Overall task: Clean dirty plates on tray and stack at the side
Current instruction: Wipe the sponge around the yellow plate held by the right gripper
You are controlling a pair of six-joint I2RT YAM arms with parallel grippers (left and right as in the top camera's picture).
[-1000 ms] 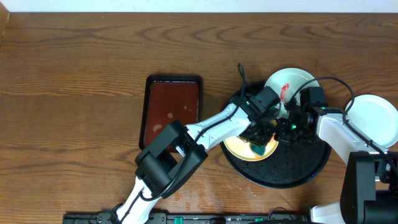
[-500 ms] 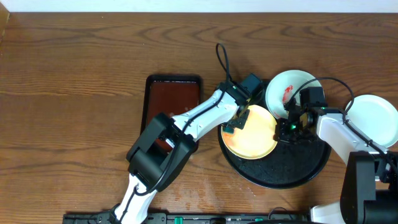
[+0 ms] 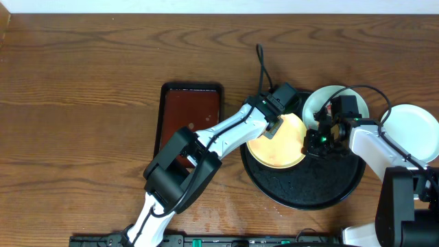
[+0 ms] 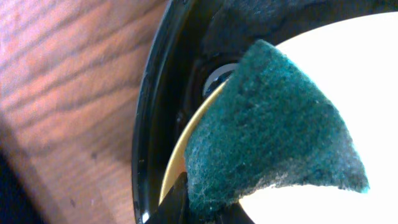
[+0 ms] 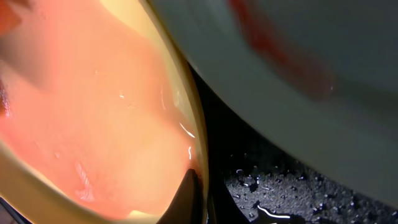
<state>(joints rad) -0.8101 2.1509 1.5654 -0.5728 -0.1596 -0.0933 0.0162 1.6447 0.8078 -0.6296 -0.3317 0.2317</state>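
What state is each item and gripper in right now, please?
black tray: wet with droplets
yellow plate: on black tray, reddish wet film
sponge: touching yellow plate's edge
smeared white plate: red smear, not cleaned
other white plate: on the table, looks clean
left gripper: shut on sponge
right gripper: shut on yellow plate
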